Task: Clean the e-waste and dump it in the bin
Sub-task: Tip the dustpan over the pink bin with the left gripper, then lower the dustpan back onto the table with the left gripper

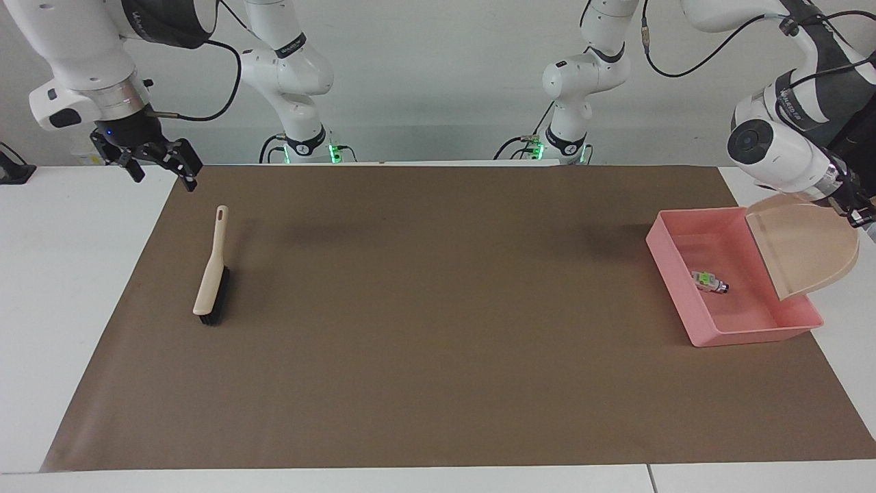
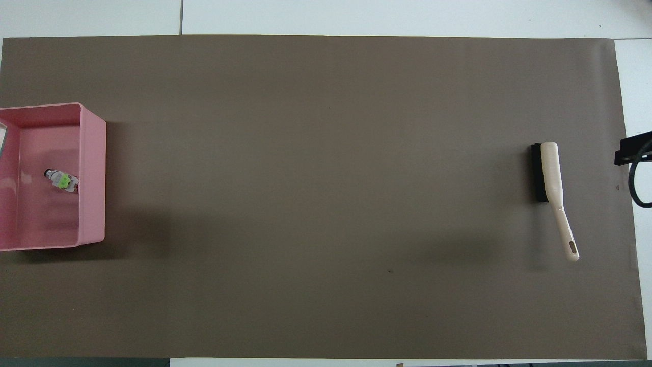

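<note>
Brush (image 1: 211,277) lies at the left of the facing frame on the brown mat (image 1: 438,322), nothing touching it. Above it, upper left, the right end effector (image 1: 159,162) hangs over the bench edge, fingers spread wide, empty. Over at the right, the e-waste (image 1: 709,282) sits inside the pink bin (image 1: 684,287). The left end effector (image 1: 855,209) grips the beige dustpan (image 1: 807,250), tipped steeply over the bin.
</note>
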Controlling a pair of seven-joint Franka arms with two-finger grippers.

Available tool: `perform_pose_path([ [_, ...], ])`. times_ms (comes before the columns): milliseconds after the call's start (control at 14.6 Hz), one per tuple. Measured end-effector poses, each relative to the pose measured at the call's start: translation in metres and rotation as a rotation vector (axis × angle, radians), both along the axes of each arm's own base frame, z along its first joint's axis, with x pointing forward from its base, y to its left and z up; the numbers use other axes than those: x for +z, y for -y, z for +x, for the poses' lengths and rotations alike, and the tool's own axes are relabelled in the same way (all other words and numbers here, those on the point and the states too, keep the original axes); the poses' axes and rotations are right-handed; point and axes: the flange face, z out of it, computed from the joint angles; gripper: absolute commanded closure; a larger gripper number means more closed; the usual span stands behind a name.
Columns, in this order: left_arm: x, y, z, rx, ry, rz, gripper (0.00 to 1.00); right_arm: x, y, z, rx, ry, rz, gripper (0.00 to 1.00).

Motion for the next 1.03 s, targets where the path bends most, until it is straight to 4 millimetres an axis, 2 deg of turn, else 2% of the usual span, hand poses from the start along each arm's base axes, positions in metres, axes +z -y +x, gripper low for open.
perform_pose_path([
  [137, 0.018, 0.014, 0.004, -0.012, 0.018, 0.016, 1.0, -0.008, 0.0, 0.003, -0.005, -0.019, 0.003, 0.0],
  [275, 0.031, 0.019, 0.004, -0.018, 0.01, 0.007, 1.0, -0.011, -0.001, 0.005, -0.002, -0.024, 0.004, 0.0],
  [412, 0.038, 0.022, 0.003, -0.007, -0.009, -0.093, 0.99, -0.011, -0.004, 0.005, 0.003, -0.025, 0.006, 0.0],
  [618, 0.051, 0.028, -0.002, 0.01, -0.028, -0.281, 0.99, -0.011, -0.023, 0.006, 0.031, -0.031, 0.011, 0.0],
  [756, 0.046, 0.047, -0.004, 0.031, -0.033, -0.41, 0.99, -0.01, -0.025, 0.006, 0.032, -0.031, 0.014, 0.0],
  [893, 0.029, 0.078, -0.006, 0.047, -0.063, -0.537, 0.99, -0.009, -0.025, 0.005, 0.032, -0.04, 0.016, 0.0],
  [1031, 0.002, 0.124, -0.01, 0.038, -0.107, -0.613, 0.99, -0.009, -0.027, 0.004, 0.033, -0.051, 0.024, 0.0],
])
